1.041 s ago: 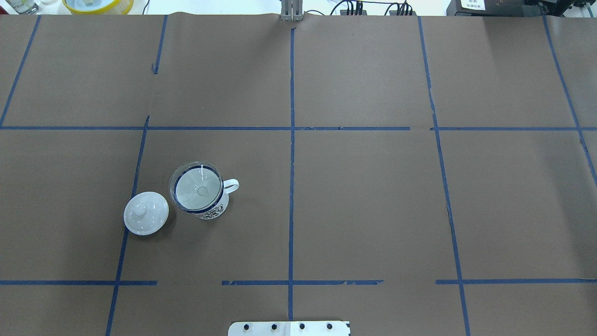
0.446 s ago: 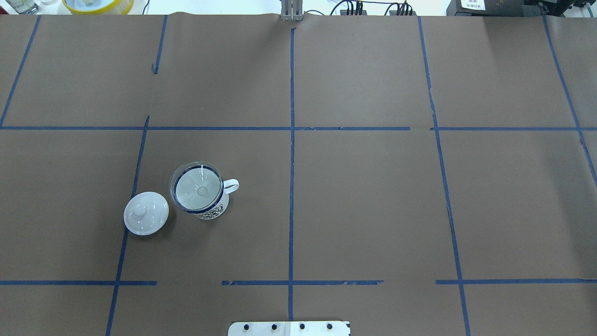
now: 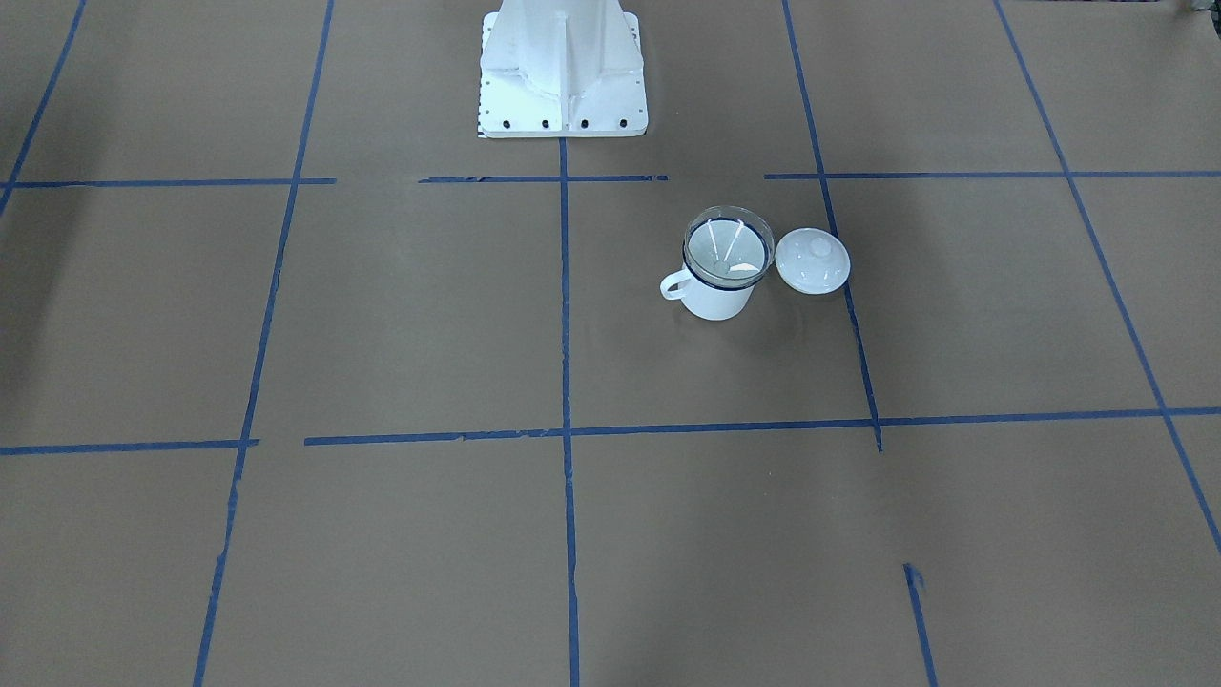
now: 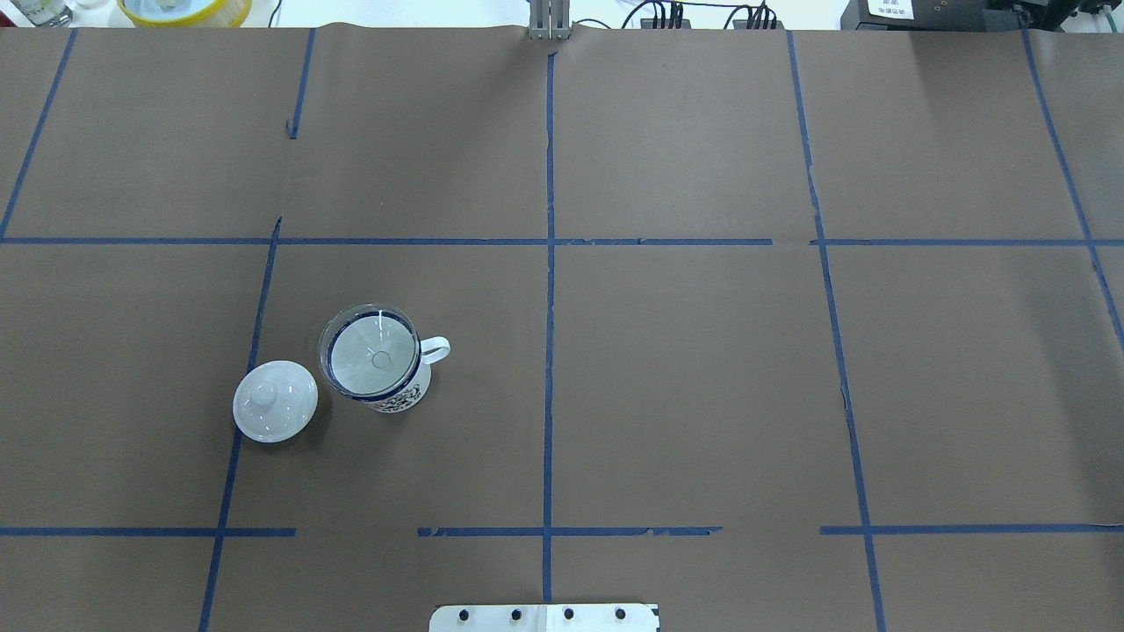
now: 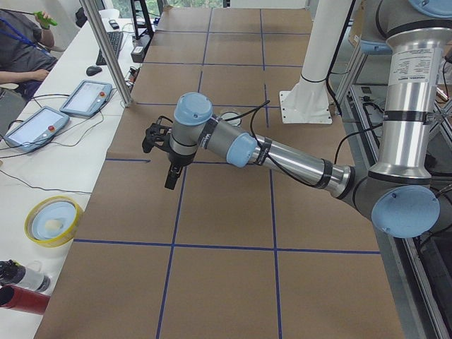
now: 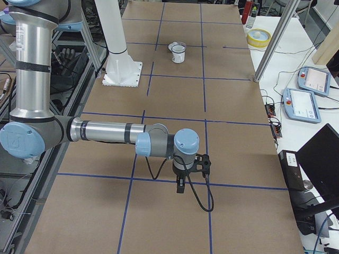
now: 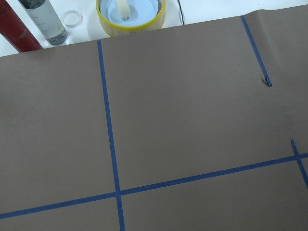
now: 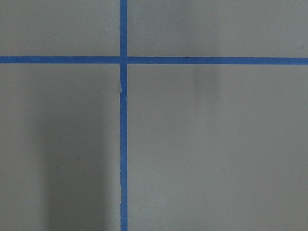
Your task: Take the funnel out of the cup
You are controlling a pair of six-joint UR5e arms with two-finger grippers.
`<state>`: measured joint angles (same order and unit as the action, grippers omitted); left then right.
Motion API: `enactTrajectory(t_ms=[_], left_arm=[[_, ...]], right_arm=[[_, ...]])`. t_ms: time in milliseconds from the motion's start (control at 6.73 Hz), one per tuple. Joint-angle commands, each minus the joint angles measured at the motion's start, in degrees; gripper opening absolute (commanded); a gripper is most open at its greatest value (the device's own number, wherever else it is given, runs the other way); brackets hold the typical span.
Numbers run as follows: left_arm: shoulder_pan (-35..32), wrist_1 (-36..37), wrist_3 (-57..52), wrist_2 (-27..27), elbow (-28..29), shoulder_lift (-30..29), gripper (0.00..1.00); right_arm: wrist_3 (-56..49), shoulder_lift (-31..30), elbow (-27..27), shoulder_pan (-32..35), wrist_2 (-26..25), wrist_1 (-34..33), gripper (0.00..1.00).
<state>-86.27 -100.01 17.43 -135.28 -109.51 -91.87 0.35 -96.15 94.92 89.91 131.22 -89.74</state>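
The clear funnel [image 4: 373, 355] sits in the white cup [image 4: 397, 397], which has a dark blue rim and its handle to the right in the overhead view. Both stand left of the table's middle, and also show in the front view as funnel [image 3: 728, 246] and cup [image 3: 717, 301]. Neither gripper is near them. My left gripper [image 5: 171, 176] hangs over the table's far left end. My right gripper [image 6: 180, 186] hangs over the right end. Both show only in the side views, and both are open.
A white domed lid [image 4: 275, 401] with a knob lies just left of the cup. A yellow-rimmed bowl [image 7: 130, 12], a bottle [image 7: 44, 19] and a red can [image 7: 17, 29] stand beyond the table's far edge, at the left. The robot base [image 3: 561, 76] is at the near edge.
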Motion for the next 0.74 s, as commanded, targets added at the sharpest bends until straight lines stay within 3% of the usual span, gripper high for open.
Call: enactTrajectory(t_ms=[0, 297, 446, 595], left_arm=[[10.5, 0.0, 17.2, 5.4, -7.2, -0.7, 1.00], [23.0, 0.4, 34.7, 7.7, -7.4, -8.5, 1.00], [29.2, 3.3, 43.0, 8.4, -7.4, -13.5, 1.00], [35.4, 9.5, 49.5, 13.2, -7.3, -20.0, 1.00]], right_arm=[[0.0, 0.0, 0.0, 0.0, 0.0, 0.0, 1.00], [0.0, 0.0, 0.0, 0.0, 0.0, 0.0, 1.00], [0.0, 0.0, 0.0, 0.0, 0.0, 0.0, 1.00], [0.0, 0.0, -0.1, 0.0, 0.0, 0.0, 1.00]])
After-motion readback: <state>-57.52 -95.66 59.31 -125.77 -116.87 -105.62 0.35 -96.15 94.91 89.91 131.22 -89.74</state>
